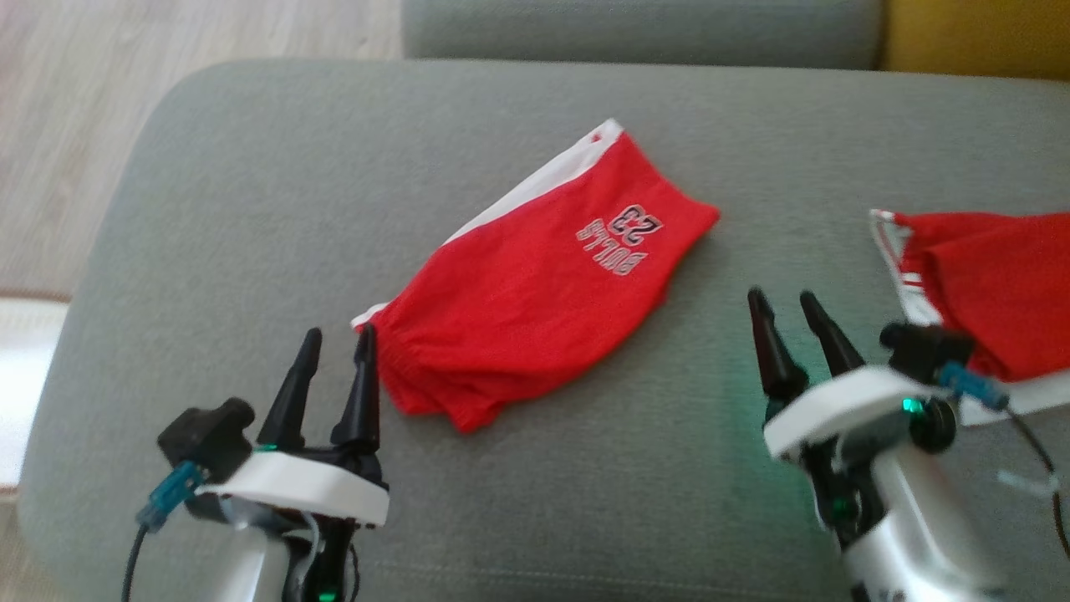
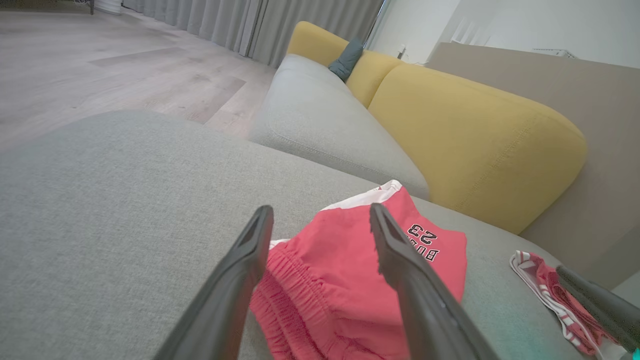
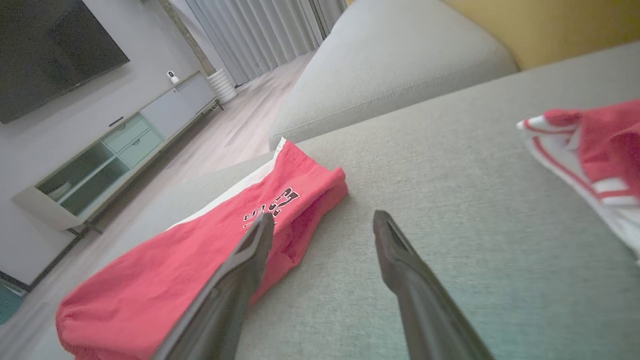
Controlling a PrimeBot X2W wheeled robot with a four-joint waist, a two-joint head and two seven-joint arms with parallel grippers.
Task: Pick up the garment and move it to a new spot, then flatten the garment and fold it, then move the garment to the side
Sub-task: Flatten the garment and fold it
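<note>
Left gripper [image 1: 338, 333] and right gripper [image 1: 782, 295] hang empty, jaws apart, flanking red shorts [image 1: 535, 293] on a grey sofa [image 1: 251, 209]. Light, limp cloth; the waistband [image 1: 410, 361] looks the surest hold.

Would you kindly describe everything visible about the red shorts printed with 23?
The red fabric shorts lie folded flat, diagonally on the grey sofa cushion. A white stripe edges the far side, black-and-white lettering with 23 sits near the leg end, and the gathered elastic waistband lies beside the open left gripper; contact is unclear.
</note>
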